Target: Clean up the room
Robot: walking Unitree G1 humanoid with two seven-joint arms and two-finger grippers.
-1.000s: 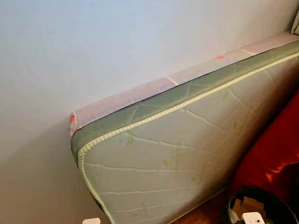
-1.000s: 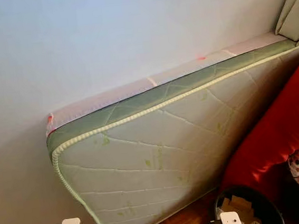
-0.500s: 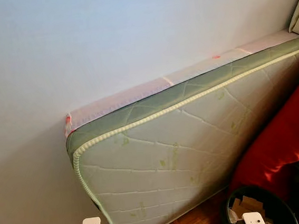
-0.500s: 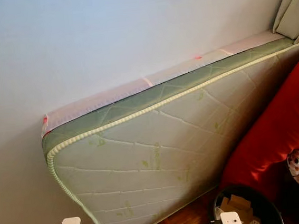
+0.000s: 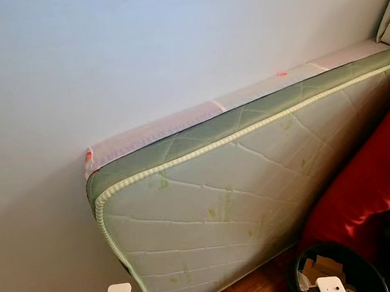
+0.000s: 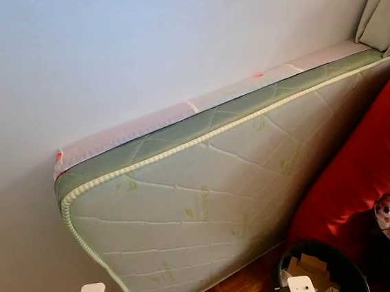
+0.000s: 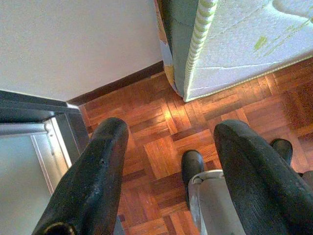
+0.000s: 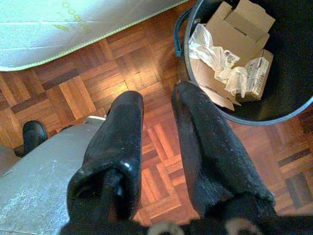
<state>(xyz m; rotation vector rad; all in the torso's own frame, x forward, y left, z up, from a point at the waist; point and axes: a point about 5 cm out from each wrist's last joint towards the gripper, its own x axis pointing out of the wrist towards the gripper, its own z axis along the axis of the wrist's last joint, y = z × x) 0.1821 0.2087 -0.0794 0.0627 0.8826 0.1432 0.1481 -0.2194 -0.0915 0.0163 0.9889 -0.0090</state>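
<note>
- We see a round black bin with torn brown cardboard and crumpled clear plastic inside, on the wooden block floor.
- Our right gripper hangs beside it, open a little, empty.
- Our left gripper hangs wide open, empty.
- A quilted pale green mattress leans on the white wall.

Soft, even daylight, sharp throughout; glossy glare on the parquet floor, wrist views bright.
</note>
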